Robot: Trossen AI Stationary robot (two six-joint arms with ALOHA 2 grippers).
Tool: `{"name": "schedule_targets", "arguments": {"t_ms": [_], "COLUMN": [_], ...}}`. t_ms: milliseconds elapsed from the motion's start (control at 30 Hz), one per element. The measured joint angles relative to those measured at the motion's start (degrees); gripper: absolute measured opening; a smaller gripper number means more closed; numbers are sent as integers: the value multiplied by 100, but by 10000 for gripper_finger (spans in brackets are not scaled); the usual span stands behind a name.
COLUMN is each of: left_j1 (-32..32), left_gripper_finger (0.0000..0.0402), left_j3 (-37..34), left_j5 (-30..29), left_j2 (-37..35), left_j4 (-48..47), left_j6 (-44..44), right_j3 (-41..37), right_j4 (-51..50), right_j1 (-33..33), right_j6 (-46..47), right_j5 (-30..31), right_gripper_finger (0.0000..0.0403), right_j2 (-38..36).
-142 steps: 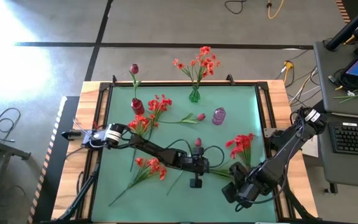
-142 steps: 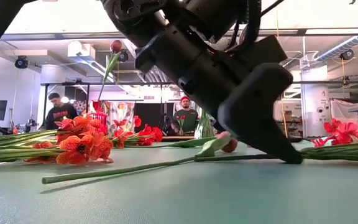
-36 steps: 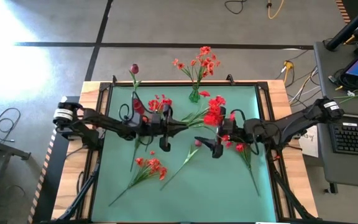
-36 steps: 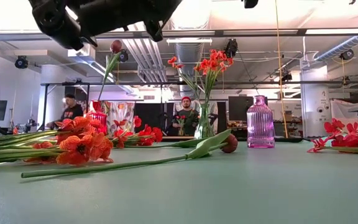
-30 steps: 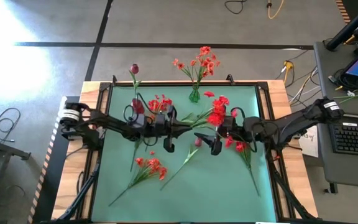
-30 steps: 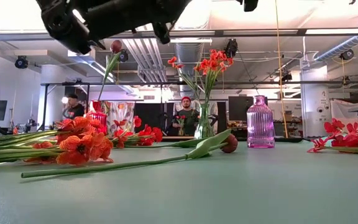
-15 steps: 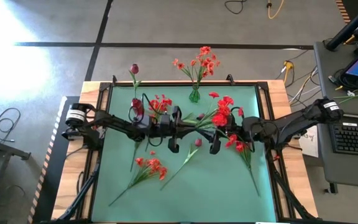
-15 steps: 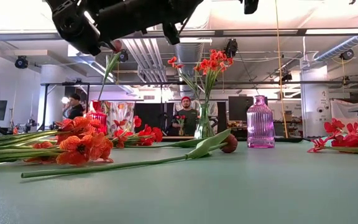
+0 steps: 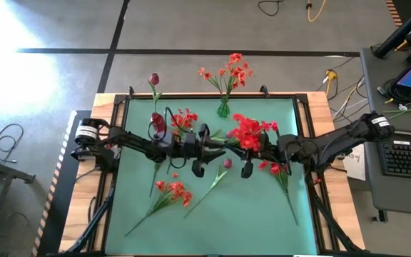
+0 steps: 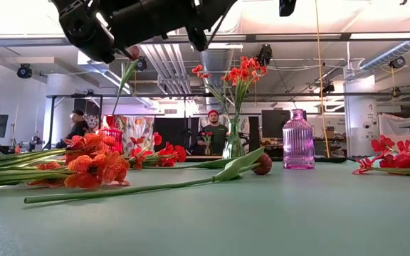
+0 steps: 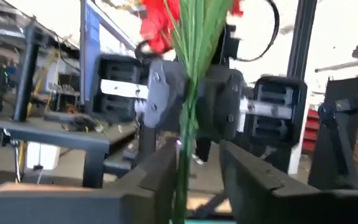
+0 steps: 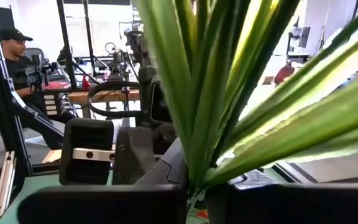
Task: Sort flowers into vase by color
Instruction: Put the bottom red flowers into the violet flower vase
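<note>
Red, light and floppy: we share the red spray [image 9: 248,131] mid-bench.
Right end effector [image 9: 247,170] clamps its stalk; left end effector [image 9: 198,170] stands part-open around it.

Bright red cluster [image 9: 249,133] held above mid-bench, stalk apparently pinched by the right gripper only. Orange-red spray [image 9: 171,191] and magenta bud stem [image 9: 218,173] lie flat. More orange-red sprays [image 9: 227,73] stand upright in the green vase [image 9: 223,109].

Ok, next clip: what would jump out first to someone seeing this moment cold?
Both arms meet mid-table, the right gripper shut on a bright red flower bunch that the left gripper faces with fingers apart around its stems. Behind, orange-red sprays stand in a green vase.
</note>
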Motion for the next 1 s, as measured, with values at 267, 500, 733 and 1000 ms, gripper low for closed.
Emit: {"name": "schedule_targets", "arguments": {"t_ms": [267,500,733,1000], "left_j1": [14,45,26,26], "left_gripper_finger": [197,209,209,210], "left_j3": [-9,-9,-2,-2], "left_j5": [364,352,365,360], "left_j2": [-133,-751,-1368,-1660], "left_j4": [-794,-2514,-4499,-5638], "left_j6": [-99,-139,-288,-706], "right_j3": [0,0,0,0], "right_j4": [-595,-1787,-2975,-4115], "right_j1": [-2,-40,-538,-1332], "right_j6": [346,651,757,1436], "right_j5": [51,1238,2449,2451], "right_gripper_finger": [36,38,38,38], "right_j2": [-183,-787,-1263,-1522]}}
